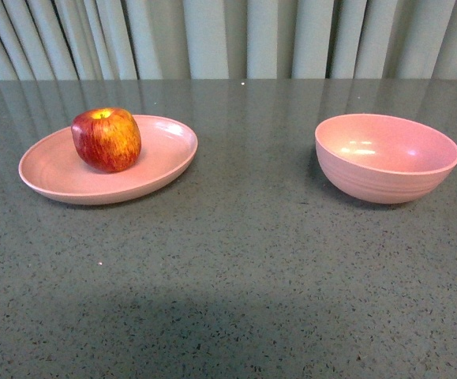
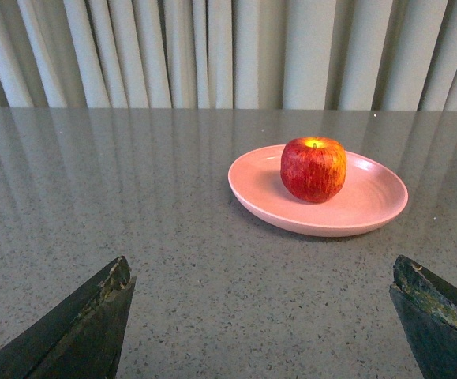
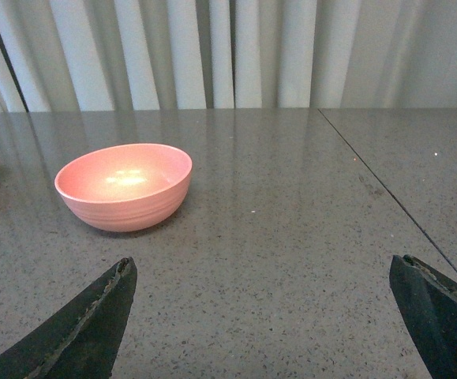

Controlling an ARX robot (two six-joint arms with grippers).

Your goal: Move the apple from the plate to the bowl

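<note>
Left end effector (image 2: pixel 261 268): seen only by its own wrist camera. Its two dark fingers (image 2: pixel 94 332) are spread wide, with nothing but bare surface between them. It faces the plate from well back.
Plate (image 1: pixel 165 150): pink, wide and shallow, lying flat on the left part of the surface.
Apple (image 1: pixel 106 140): red with yellow streaks, standing upright on the plate with its stem dimple up. It sits near the plate's middle, and nothing grips it.
Bowl (image 1: pixel 386 178): pink and deep, with faint ridges outside. It stands upright on the right part of the surface, well apart from the plate, and is empty inside.
Right end effector (image 3: pixel 261 264): seen only by its own wrist camera. Its fingers (image 3: pixel 86 332) are spread wide and hold nothing. It is near the bowl but short of it.
Seam (image 3: pixel 386 193): a thin dark line across the surface, to the right of the bowl.
Surface (image 1: pixel 244 268): grey-green, speckled and glossy.
Curtain (image 1: pixel 212 39): pale pleated folds behind the far edge.
</note>
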